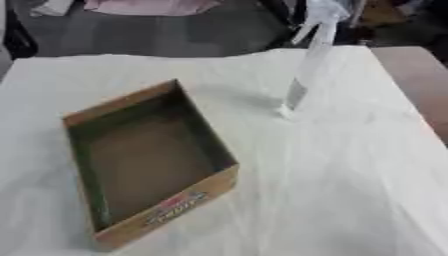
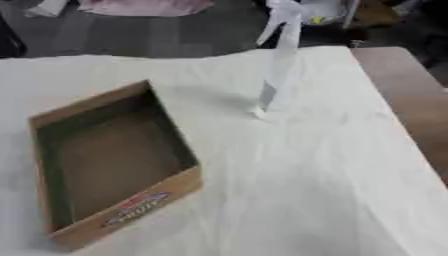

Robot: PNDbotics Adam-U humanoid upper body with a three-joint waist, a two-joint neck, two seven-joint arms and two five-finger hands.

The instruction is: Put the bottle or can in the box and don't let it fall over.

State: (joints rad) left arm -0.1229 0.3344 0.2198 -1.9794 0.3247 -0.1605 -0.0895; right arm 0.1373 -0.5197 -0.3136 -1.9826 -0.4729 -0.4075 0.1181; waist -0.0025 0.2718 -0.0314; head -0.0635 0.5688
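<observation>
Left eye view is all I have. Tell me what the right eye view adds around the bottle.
Observer: The bottle stands upright on the white cloth. To its right, the right eye view shows a broader stretch of bare brown surface past the cloth's edge.
Operator: Check that side for hands.
Observer: No hand shows in the right eye view either.
Operator: Report the box.
Observer: The box sits closer to that view's left edge. It is open, with nothing inside. The bottle stands apart from it, beyond its far right corner.
</observation>
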